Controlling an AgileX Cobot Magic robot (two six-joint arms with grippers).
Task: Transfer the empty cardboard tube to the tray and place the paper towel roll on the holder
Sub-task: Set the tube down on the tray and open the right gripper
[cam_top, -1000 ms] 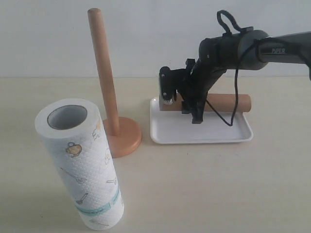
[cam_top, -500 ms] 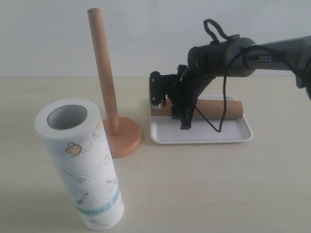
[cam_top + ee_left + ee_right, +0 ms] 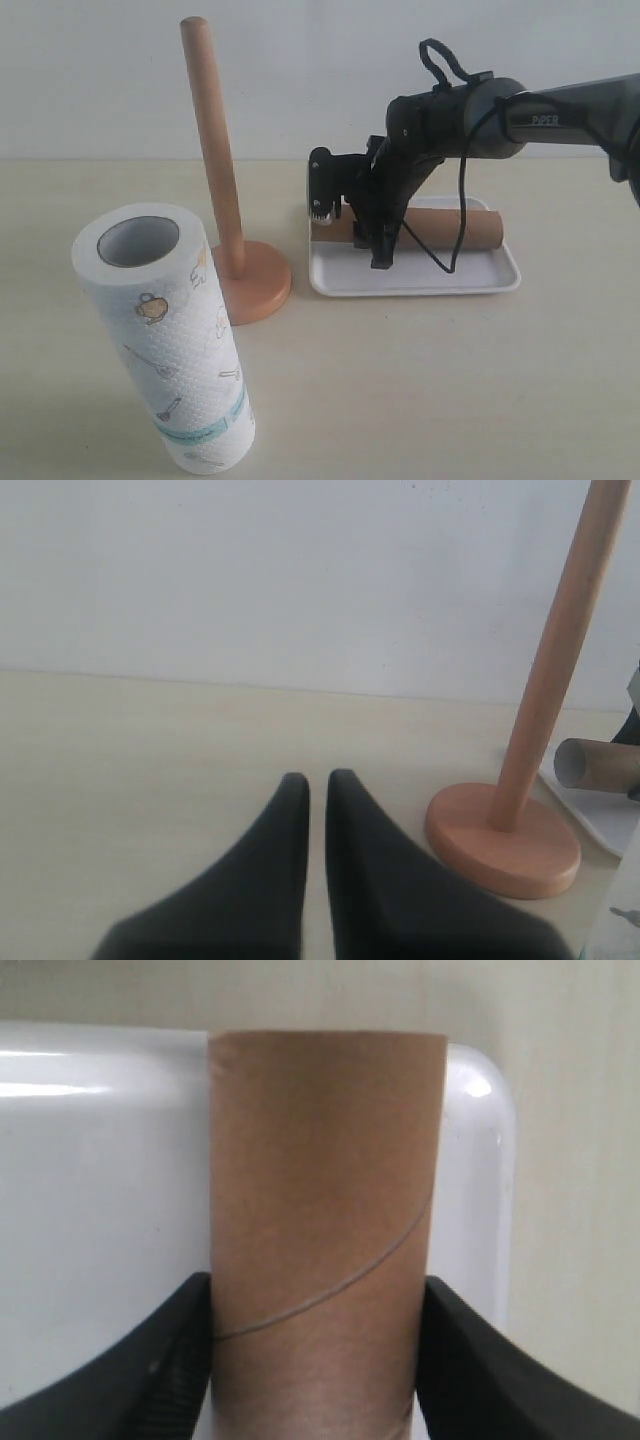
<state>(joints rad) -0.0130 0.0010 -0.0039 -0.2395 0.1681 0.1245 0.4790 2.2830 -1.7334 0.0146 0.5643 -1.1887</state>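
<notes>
Beige table (image 3: pixel 400 380), white wall (image 3: pixel 320 70) behind. We saw our left claw (image 3: pixel 318 777) pinched closed on nothing, then the roll (image 3: pixel 165 335) standing upright, the holder (image 3: pixel 225 200), and the right claw (image 3: pixel 350 232) gripping the tube (image 3: pixel 450 228) along the tray (image 3: pixel 420 285)'s back side.

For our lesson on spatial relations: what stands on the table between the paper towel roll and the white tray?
The wooden holder stands between the paper towel roll and the tray, as the exterior view shows.

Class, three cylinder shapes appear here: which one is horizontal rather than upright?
The brown cardboard tube, horizontal at the white tray; the paper towel roll and the holder pole stand upright.
</notes>
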